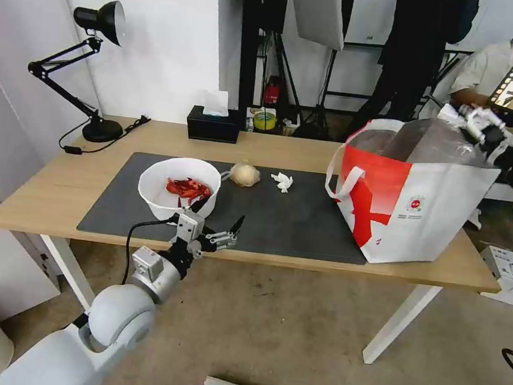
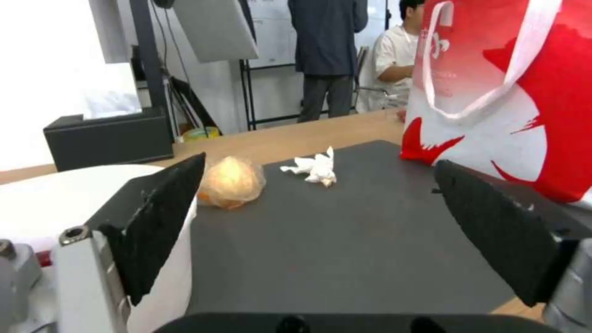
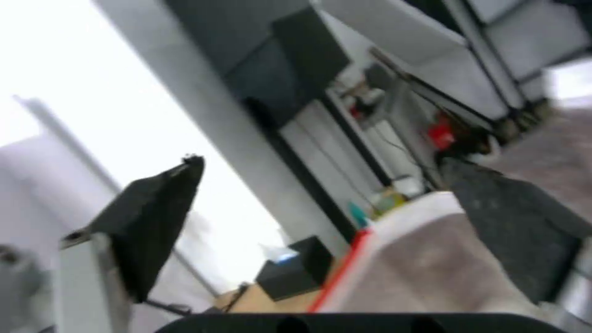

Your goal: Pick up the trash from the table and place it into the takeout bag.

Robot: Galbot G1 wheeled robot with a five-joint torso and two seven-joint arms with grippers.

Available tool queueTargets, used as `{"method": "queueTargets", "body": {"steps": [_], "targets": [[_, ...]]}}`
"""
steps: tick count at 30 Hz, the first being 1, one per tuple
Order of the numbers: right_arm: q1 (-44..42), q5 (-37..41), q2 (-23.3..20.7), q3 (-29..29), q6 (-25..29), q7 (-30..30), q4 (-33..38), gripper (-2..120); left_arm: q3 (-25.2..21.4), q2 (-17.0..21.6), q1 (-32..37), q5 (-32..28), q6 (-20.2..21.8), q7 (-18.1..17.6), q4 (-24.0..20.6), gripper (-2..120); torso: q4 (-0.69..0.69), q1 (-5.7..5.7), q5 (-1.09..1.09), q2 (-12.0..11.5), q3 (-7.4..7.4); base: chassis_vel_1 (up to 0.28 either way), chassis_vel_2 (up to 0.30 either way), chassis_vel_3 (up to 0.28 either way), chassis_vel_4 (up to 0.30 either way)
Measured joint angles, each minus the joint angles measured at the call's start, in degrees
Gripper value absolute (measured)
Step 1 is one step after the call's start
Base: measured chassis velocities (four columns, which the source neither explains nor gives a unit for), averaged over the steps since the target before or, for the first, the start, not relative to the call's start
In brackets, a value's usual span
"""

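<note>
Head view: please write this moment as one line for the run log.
left gripper: open, beside bowl | right gripper: open, above takeout bag | tissue: on mat

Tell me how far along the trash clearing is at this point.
Done: nothing can be confirmed; the takeout bag's contents aren't visible. In hand: nothing. The left tool is open and empty beside the white bowl; the right tool is open over the bag's far rim. Left: bowl, small clear bag with beige lump and crumpled tissue all sit on the mat.
</note>
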Motion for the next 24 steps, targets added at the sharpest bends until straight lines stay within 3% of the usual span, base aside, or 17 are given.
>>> {"method": "queueTargets", "body": {"steps": [8, 11, 13, 15, 17, 24], "targets": [[-8.9, -4.9, -1.6, 1.3, 0.4, -4.4, 10.2, 100, -0.6, 0.4, 0.0, -0.1, 0.0, 0.0, 0.2, 100, 0.0, 0.0, 0.0, 0.0, 0.0, 0.0, 0.0, 0.0, 0.0], [-14.7, -11.4, -2.4, 2.3, 0.1, -8.5, 12.8, 100, -1.0, 0.6, 0.1, -0.1, 0.0, 0.0, 0.5, 100, 0.0, 0.0, 0.0, 0.0, 0.0, 0.0, 0.0, 0.0, 0.0], [-21.6, -21.4, -3.0, 2.9, 0.1, -14.4, 14.6, 100, -1.6, 0.7, 0.4, 0.0, -0.2, 0.2, 1.0, 100, -0.02, 0.0, 0.01, 0.0, -0.01, 0.0, 0.0, 0.0, 0.0], [-23.3, -23.7, -2.9, 2.9, 0.2, -15.6, 15.0, 100, -2.0, 0.8, 0.6, 0.0, -0.2, 0.3, 1.1, 100, -0.02, -0.01, 0.01, 0.0, -0.01, 0.0, 0.0, 0.0, 0.0], [-28.1, -32.5, -1.8, 2.0, 3.2, -19.1, 15.4, 100, -3.2, 1.1, 1.7, 0.3, -0.3, 1.1, 1.6, 100, -0.01, 0.0, 0.0, 0.0, -0.01, 0.0, 0.0, 0.0, 0.0], [-35.4, -47.1, 2.0, 0.4, 12.1, -24.0, 12.4, 100, -6.0, 1.9, 5.4, 1.9, 0.5, 4.3, 1.2, 100, 0.0, 0.0, 0.01, 0.0, -0.01, 0.0, 0.0, 0.0, 0.0]]}}
